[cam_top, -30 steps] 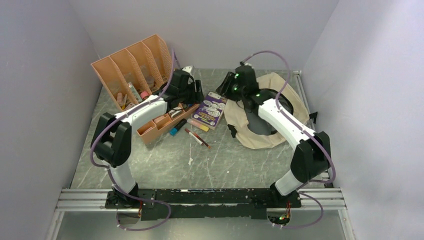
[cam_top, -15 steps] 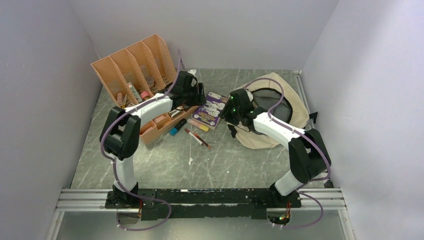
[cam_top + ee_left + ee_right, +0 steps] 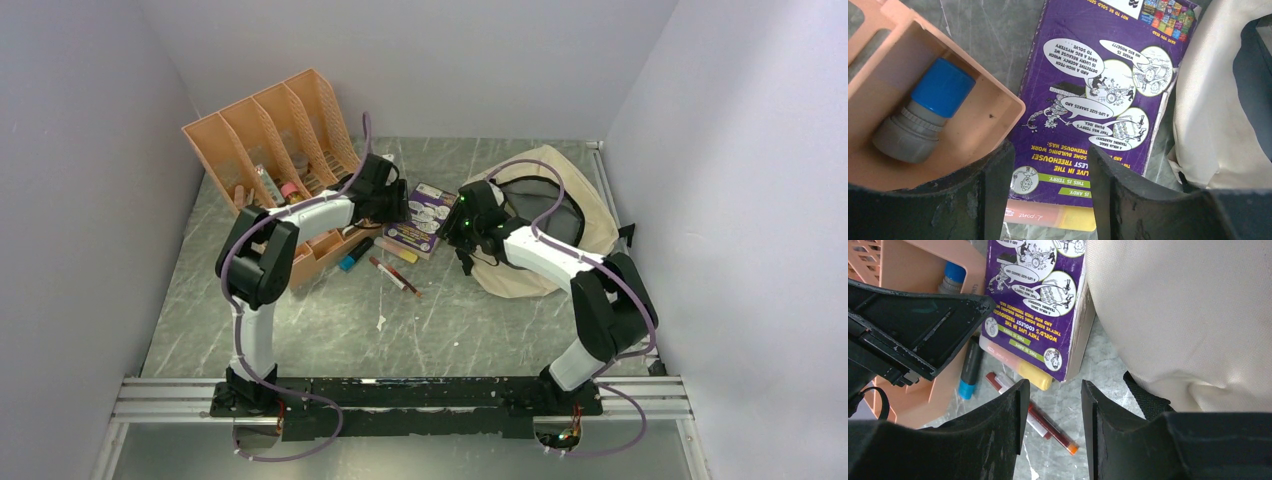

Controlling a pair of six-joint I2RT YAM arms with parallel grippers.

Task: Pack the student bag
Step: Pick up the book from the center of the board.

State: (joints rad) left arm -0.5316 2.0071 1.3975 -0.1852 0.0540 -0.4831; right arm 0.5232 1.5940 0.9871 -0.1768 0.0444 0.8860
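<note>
With left claw [image 3: 1048, 156] and right claw [image 3: 1053, 388] open, empty, lower one onto the purple book [image 3: 1098, 85] just below; pinch its edge, clear of the student bag [image 3: 1188, 315].

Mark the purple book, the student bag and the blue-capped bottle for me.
purple book [image 3: 1098, 100], left wrist view, middle of its cover.
student bag [image 3: 1188, 315], right wrist view, beige outer fabric.
blue-capped bottle [image 3: 924, 111], left wrist view, where cap meets grey body.
</note>
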